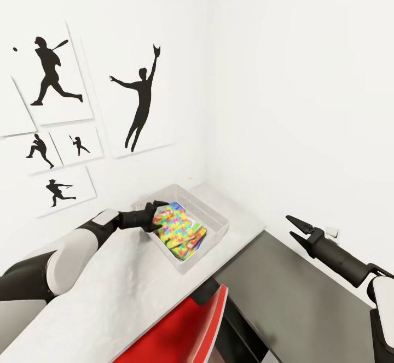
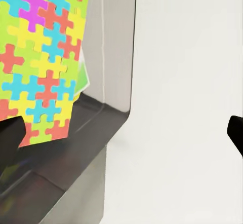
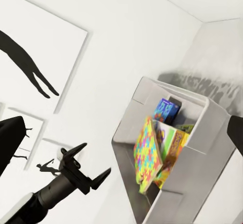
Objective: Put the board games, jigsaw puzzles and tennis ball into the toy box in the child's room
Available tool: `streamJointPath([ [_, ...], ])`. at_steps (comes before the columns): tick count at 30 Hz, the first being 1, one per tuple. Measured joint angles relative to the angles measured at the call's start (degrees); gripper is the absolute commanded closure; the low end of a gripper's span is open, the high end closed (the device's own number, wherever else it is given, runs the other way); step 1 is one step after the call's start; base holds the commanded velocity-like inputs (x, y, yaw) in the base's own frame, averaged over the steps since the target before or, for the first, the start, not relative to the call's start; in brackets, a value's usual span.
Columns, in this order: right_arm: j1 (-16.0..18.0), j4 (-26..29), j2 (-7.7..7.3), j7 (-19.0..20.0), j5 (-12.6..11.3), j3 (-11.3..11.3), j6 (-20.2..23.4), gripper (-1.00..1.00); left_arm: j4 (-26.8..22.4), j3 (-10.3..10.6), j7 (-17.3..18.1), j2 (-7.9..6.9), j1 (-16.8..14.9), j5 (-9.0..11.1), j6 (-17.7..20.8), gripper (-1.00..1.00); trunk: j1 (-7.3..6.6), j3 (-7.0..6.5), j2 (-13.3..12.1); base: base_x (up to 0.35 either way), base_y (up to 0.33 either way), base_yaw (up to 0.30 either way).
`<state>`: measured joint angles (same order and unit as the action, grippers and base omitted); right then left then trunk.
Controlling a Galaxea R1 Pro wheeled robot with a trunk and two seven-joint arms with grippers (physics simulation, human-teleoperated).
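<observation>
— Pale grey table (image 1: 126, 286) first: what sits on it?

— I see the toy box (image 1: 219, 222) at its far corner, board games and a jigsaw puzzle (image 1: 176, 227) leaning inside.

— Your grippers?

— My left gripper (image 1: 155, 218) is at the box's near rim, spread beside the puzzle, holding nothing. My right gripper (image 1: 297, 230) hangs off to the side, jaws parted and empty.

One toy box (image 1: 216, 216) on one table (image 1: 120, 292), one jigsaw puzzle (image 1: 175, 226) visible on top, one blue board game (image 3: 166, 110), five silhouette pictures (image 1: 139, 98), one red chair (image 1: 180, 333), two grippers.
</observation>
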<state>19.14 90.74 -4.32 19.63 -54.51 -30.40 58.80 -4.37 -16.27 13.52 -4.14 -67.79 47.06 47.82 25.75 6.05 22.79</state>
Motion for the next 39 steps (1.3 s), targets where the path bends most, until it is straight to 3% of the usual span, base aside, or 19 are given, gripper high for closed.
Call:
streamJointPath([
  [8, -0.02, -0.04, 0.00, 0.00, 0.00, 0.07, 0.00, -1.00, -0.04, -0.02, 0.02, -0.48, 0.77, 0.73, -0.21, -1.00, 0.00, 0.00, 0.00, 0.000, 0.000, 0.000],
  [11, -0.03, -0.04, 0.00, 0.00, 0.00, 0.08, 0.00, -1.00, -0.04, 0.03, 0.07, -1.55, 0.84, 0.71, -0.26, -1.00, 0.00, 0.00, 0.00, 0.000, 0.000, 0.000],
  [15, -0.05, -0.04, 0.00, 0.00, -0.02, 0.13, 0.00, -1.00, -0.05, 0.10, 1.00, -5.12, 2.11, 0.63, -0.53, -1.00, 0.00, 0.00, 0.00, 0.000, 0.000, 0.000],
  [17, -0.05, 0.00, 0.00, 0.05, -0.10, 0.16, 0.08, -1.00, -0.10, 0.19, 2.37, -7.80, 2.59, 0.38, -0.63, -1.00, 0.00, 0.00, 0.00, 0.000, 0.000, 0.000],
  [18, -0.05, 0.05, 0.00, 0.07, -0.13, 0.16, 0.36, -1.00, -0.11, 0.44, 3.50, -10.15, 3.02, 0.02, -0.67, -1.00, 0.00, 0.00, 0.00, 0.000, 0.000, 0.000],
  [21, -0.48, 0.31, -0.06, 0.14, -0.16, 0.13, 0.83, -1.00, -0.47, 1.22, 5.62, -14.50, 4.39, -0.23, -0.68, -1.00, 0.00, 0.00, 0.00, 0.000, 0.000, 0.000],
  [24, -0.94, 0.46, -0.13, 0.35, -0.64, 0.11, 0.94, -1.00, -2.68, 3.77, 8.88, -18.31, 6.25, -0.33, -0.57, -1.00, 0.00, 0.00, 0.01, 0.000, 0.000, 0.000],
  [26, -1.24, 0.52, -0.12, 0.47, -1.43, 0.02, 0.94, -1.00, -4.90, 6.58, 12.11, -20.70, 8.08, -0.40, -0.54, -1.00, 0.00, 0.00, 0.01, 0.000, 0.000, 0.000],
  [28, -1.80, 0.59, -0.19, 0.55, -3.00, -0.01, 0.94, -1.00, -8.80, 11.05, 19.10, -23.37, 10.81, -0.37, -0.47, -1.00, -0.01, 0.00, 0.01, 0.000, 0.000, 0.000],
  [30, -2.19, 0.62, -0.22, 0.60, -3.83, -0.01, 0.94, -1.00, -10.87, 13.40, 23.82, -24.44, 12.37, -0.58, -0.42, -1.00, 0.00, 0.00, 0.01, 0.000, 0.000, 0.000],
  [32, -3.19, 0.64, -0.25, 0.76, -4.91, -0.01, 0.94, -1.00, -14.23, 17.13, 33.36, -26.43, 15.54, -1.07, -0.38, -1.00, -0.01, -0.01, 0.01, 0.000, 0.000, 0.000],
  [35, -4.36, 0.72, -0.17, 1.20, -5.46, 0.01, 0.95, -1.00, -17.00, 19.59, 42.81, -28.92, 18.22, -1.36, -0.61, -1.00, -0.01, -0.14, 0.01, 0.000, 0.000, 0.000],
  [39, -4.87, 0.81, 0.12, 3.19, -5.69, 0.12, 0.95, -1.00, -18.40, 20.58, 48.37, -30.54, 19.99, -1.51, -0.90, -1.00, 0.00, -0.47, 0.00, -0.048, 0.000, 0.000],
])
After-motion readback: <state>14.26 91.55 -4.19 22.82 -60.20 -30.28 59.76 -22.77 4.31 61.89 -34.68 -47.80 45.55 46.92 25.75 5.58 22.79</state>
